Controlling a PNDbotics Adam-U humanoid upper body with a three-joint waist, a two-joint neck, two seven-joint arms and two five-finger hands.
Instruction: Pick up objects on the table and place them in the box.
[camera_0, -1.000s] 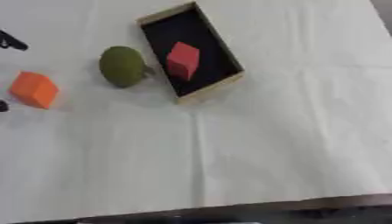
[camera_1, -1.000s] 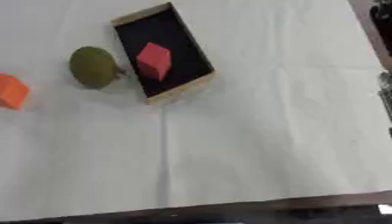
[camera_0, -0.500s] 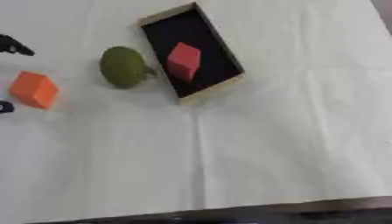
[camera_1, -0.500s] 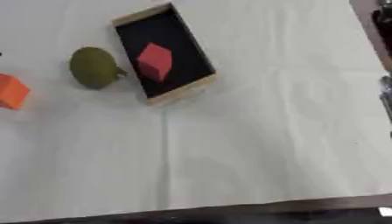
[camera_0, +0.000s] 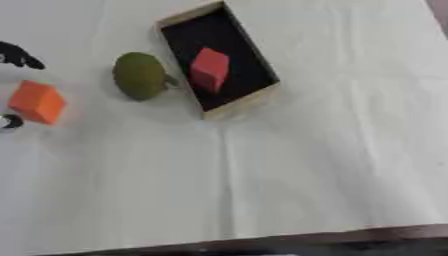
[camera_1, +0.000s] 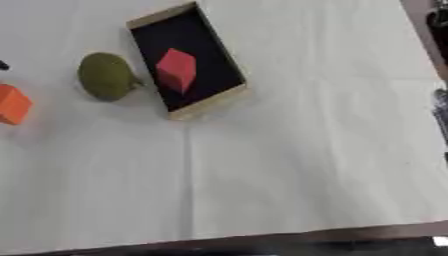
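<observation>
An orange cube (camera_0: 37, 101) lies at the table's left edge. My left hand (camera_0: 17, 54) shows only as dark fingertips just above the cube and a thumb tip (camera_0: 10, 121) just below it, spread apart and not touching it. A green round fruit (camera_0: 140, 75) sits to the cube's right. Beside the fruit is the wooden box (camera_0: 243, 102) with a black inside, holding a red block (camera_0: 210, 69). A grey shape (camera_1: 440, 107) at the right edge may be my right hand; little of it shows.
A cream cloth (camera_0: 306, 165) covers the table, with a crease running down from the box. The table's front edge (camera_0: 262, 242) runs along the bottom. A dark strip beyond the table shows at the top right corner (camera_1: 436, 20).
My left hand's fingertips have crept slightly further into view toward the orange cube. The cube, fruit and box have not moved.
</observation>
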